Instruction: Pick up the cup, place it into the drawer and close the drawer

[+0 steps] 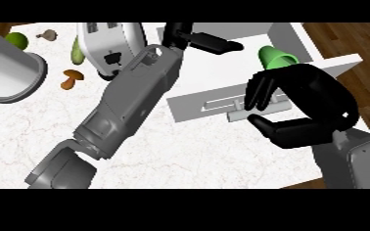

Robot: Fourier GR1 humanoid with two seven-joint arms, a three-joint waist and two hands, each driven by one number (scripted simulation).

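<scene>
Cup (pixel 274 57), green, lies inside the open drawer (pixel 217 73) near its right wall; right hand (pixel 307 105) curled and empty over the drawer front, left hand (pixel 198 38) open at its far-left corner

At centre right, a green cup (pixel 276 57) lies in the open white drawer (pixel 217 66). The right hand (pixel 307 105) hangs just below it over the drawer's front, fingers (pixel 260 90) curled, holding nothing. The left hand (pixel 198 39) reaches in at upper centre. A white toaster (pixel 108 41) stands on the desk (pixel 195 147) at upper left.
</scene>
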